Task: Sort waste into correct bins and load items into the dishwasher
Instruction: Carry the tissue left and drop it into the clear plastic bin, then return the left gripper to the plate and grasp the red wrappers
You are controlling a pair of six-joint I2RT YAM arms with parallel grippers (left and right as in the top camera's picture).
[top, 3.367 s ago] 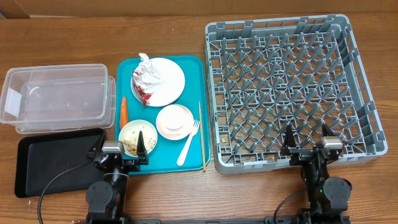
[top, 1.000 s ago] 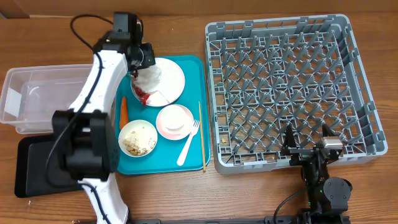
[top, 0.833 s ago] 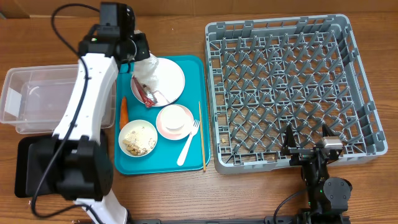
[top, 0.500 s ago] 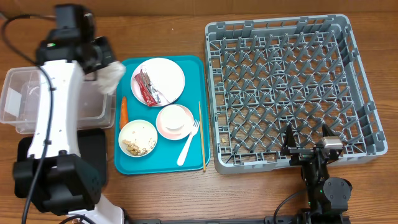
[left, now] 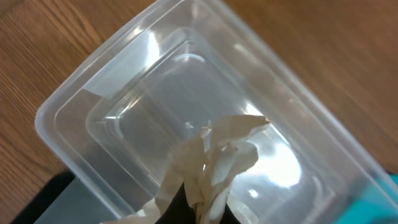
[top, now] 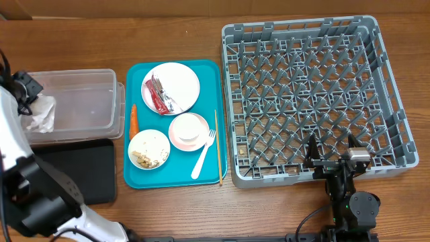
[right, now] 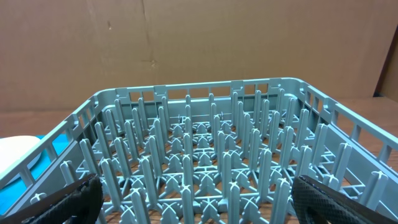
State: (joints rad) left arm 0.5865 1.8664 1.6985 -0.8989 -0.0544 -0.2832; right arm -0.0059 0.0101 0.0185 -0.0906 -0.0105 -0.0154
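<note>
Overhead, worktop point(top: 201, 212): brown wood, carries everything below.
Dish rack point(top: 306, 101): grey, on the right, pegs bare of dishes.
Teal tray point(top: 210, 74): in the middle, just left of the dish rack.
Clear tub point(top: 87, 101): far left, with the black tray point(top: 80, 175) in front of it.
White plate point(top: 185, 84): at the back of the teal tray, with the red-and-white wrapper point(top: 158, 94) lying on it.
White bowl point(top: 149, 149): front left of the teal tray, beige scraps inside.
Pink bowl point(top: 188, 131): just right of the white bowl.
Fork point(top: 203, 158), chopstick point(top: 218, 144): side by side on the right part of the teal tray.
Carrot point(top: 133, 119): along the teal tray's left edge.
My left tool point(top: 32, 97): clenched on the crumpled paper point(left: 217, 162), holding it over the clear tub's left end. I can't tell if the paper touches the bottom.
My right tool point(right: 199, 205): released, spread wide, nothing in it, at the dish rack's front wall.
</note>
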